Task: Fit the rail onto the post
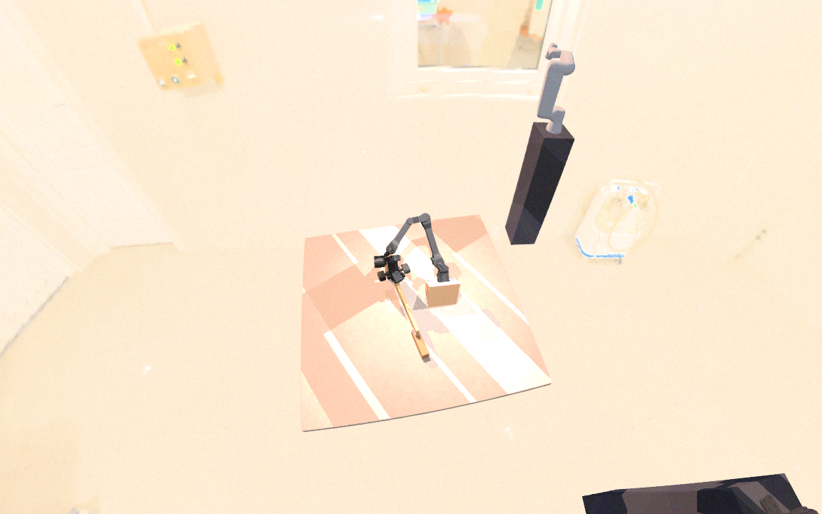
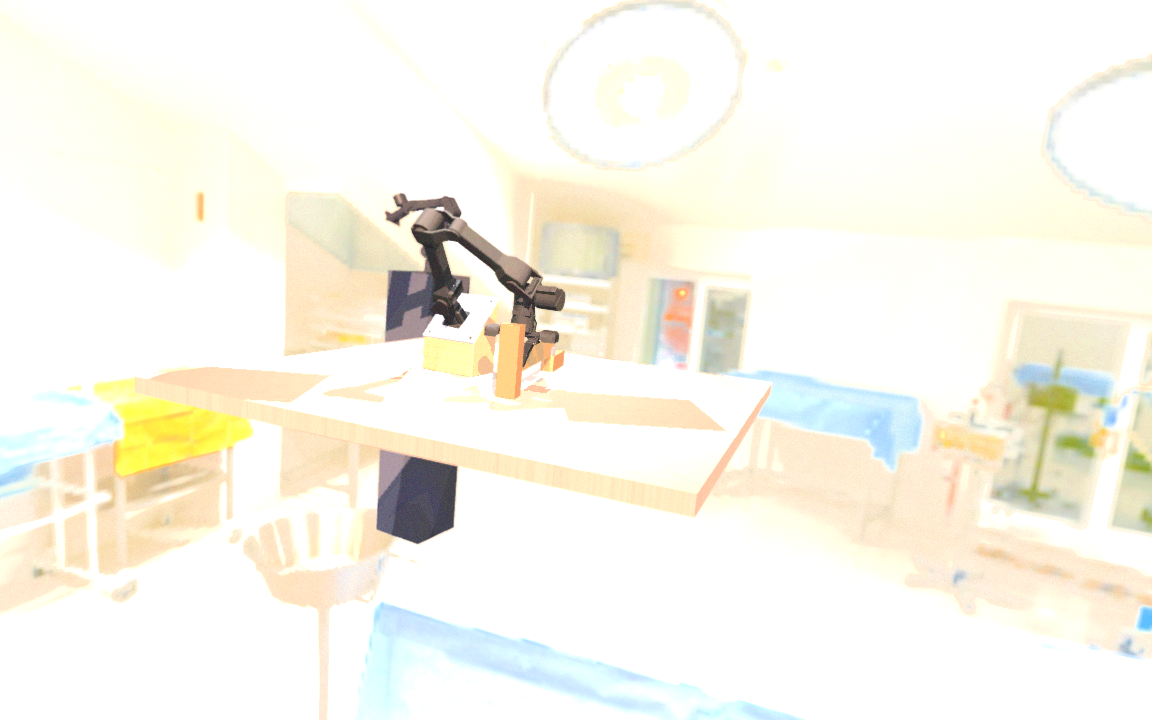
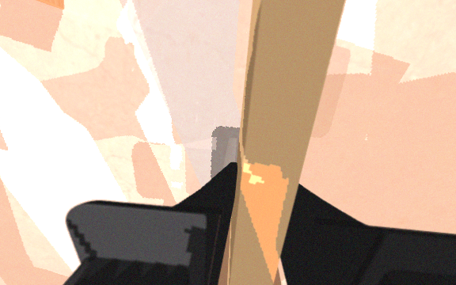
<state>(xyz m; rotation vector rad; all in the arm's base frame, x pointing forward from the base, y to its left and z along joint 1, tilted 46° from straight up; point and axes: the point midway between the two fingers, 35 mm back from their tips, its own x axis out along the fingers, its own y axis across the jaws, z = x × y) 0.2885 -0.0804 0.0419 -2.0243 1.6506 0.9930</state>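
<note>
The long wooden rail runs from my gripper to the low footboard block. Its far end appears to sit in the bracket there. My gripper points down and is shut on the rail near its post end, with a black finger on each side. The wooden post stands upright on the table, close to the gripper; in the top view the gripper mostly hides it. The pegs, the holes and any gap between rail end and post cannot be made out.
The arm's base stands on a wooden box with a pale top plate, beside the rail. The table edge lies beyond the footboard block in the top view. Striped light and shadows cross the table top.
</note>
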